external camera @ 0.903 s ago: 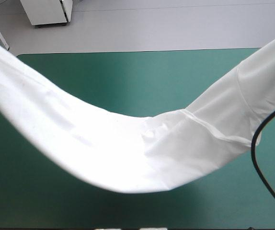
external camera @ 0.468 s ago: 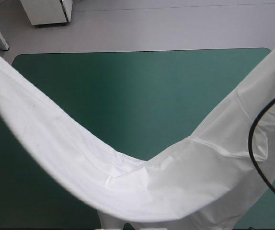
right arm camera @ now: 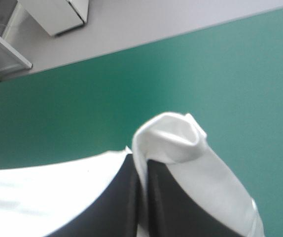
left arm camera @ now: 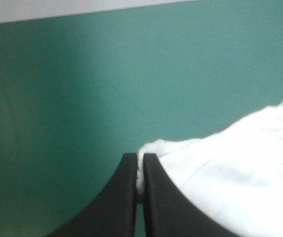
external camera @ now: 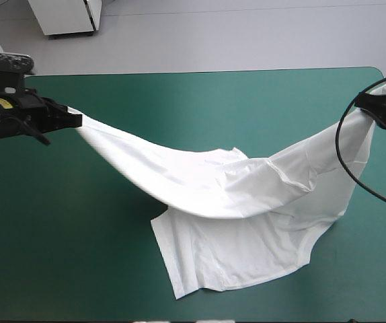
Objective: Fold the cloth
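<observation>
The lower part of the T-shirt (external camera: 233, 229) lies flat on the table (external camera: 58, 256), right of centre toward the near edge. The rest rises into a sagging band spanning the table. The left gripper (external camera: 77, 121), at the left edge, is pinched on one end. The right gripper (external camera: 364, 104), near the far right corner, is pinched on the other end, with a fold bulging past its tips.

A teal-green table cover (external camera: 200, 101).
</observation>
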